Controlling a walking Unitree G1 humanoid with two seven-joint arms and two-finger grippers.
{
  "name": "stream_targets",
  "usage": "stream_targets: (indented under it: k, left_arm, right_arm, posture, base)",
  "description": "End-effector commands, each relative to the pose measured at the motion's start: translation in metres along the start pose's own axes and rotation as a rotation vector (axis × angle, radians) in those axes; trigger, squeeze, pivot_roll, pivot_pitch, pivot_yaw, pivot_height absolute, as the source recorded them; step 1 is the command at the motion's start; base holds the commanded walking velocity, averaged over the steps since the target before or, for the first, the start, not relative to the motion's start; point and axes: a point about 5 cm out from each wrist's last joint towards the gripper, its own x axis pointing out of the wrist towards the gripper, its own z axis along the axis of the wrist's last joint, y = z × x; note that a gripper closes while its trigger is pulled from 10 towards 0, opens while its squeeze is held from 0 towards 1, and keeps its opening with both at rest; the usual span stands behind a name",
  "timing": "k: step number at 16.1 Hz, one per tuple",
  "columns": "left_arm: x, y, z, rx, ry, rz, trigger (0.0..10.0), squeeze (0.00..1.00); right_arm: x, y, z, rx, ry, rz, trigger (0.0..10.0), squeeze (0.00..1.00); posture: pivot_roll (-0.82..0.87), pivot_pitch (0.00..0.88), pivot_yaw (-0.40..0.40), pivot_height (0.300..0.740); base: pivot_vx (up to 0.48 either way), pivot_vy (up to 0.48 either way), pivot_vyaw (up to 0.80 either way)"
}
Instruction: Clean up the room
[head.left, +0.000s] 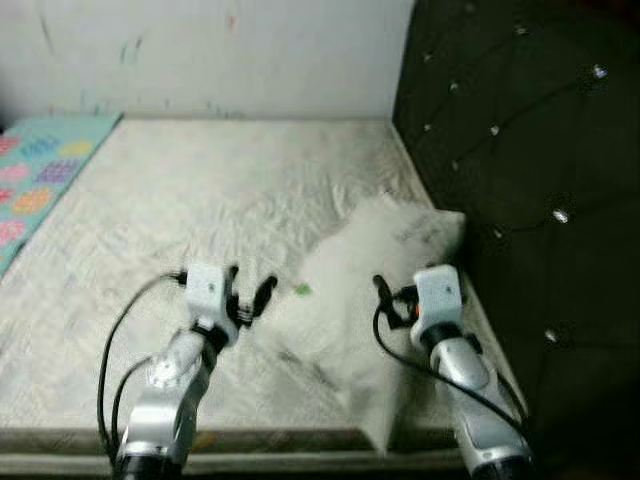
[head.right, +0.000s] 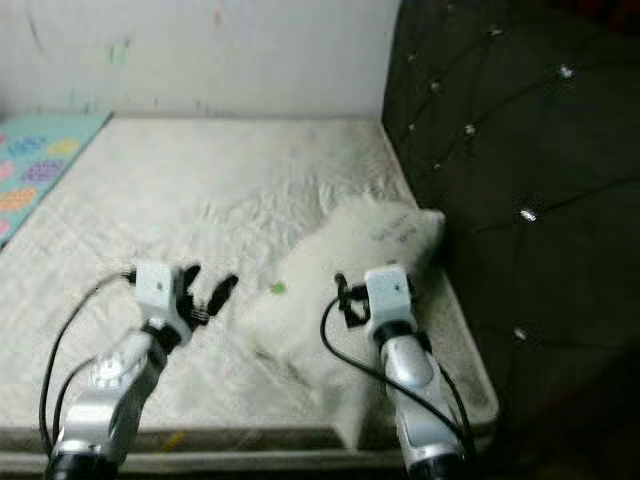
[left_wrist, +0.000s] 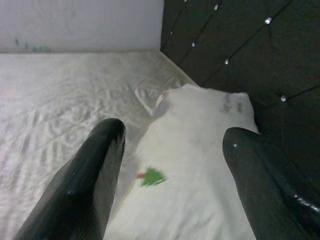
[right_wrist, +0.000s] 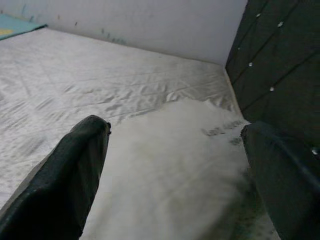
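A white pillow (head.left: 375, 265) lies aslant on the bare mattress (head.left: 200, 190), its far corner against the dark headboard (head.left: 530, 150). It bears a small green mark (left_wrist: 152, 177) and grey printing near the far end. My left gripper (head.left: 250, 288) is open at the pillow's left edge, with the pillow beyond its fingers (left_wrist: 95, 170) in the left wrist view. My right gripper (right_wrist: 175, 127) is open wide just over the pillow's right side, its fingers (right_wrist: 75, 165) spread with the pillow's surface between them. Neither holds anything.
The tufted black headboard with shiny studs runs along the right. A white wall (head.left: 200, 50) with faint marks closes the far side. A teal patterned mat (head.left: 40, 170) lies at the mattress's left edge. The mattress front edge (head.left: 280, 440) is just below my arms.
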Motion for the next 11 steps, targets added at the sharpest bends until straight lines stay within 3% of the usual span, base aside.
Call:
stream_targets:
  k: [1, 6, 9, 11]
  left_arm:
    - [0.0011, -0.0061, -0.0032, -0.002, 0.013, -0.02, 10.0, 0.0]
    - [0.0018, -0.0062, -0.0025, -0.019, 0.002, -0.02, 10.0, 0.0]
    - [0.0023, -0.0068, -0.0025, -0.02, -0.001, -0.025, 10.0, 0.0]
    - [0.0023, -0.007, -0.0016, -0.025, -0.009, -0.028, 10.0, 0.0]
  right_arm:
    - [-0.0012, -0.0066, -0.0018, -0.01, 0.009, -0.021, 10.0, 0.0]
    - [-0.0005, -0.0068, -0.0018, -0.014, 0.008, -0.021, 10.0, 0.0]
    - [-0.0001, -0.0073, -0.0024, -0.014, 0.008, -0.022, 10.0, 0.0]
    - [0.0001, -0.0072, -0.0022, -0.015, 0.008, -0.023, 10.0, 0.0]
  posture:
    - [-0.17, 0.0, 0.025, 0.74]
    - [-0.17, 0.0, 0.024, 0.74]
    - [-0.17, 0.0, 0.024, 0.74]
    - [-0.17, 0.0, 0.025, 0.74]
  base:
    - [0.0, 0.0, 0.0]
    - [0.0, 0.0, 0.0]
    - [0.0, 0.0, -0.68]
    - [0.0, 0.0, 0.0]
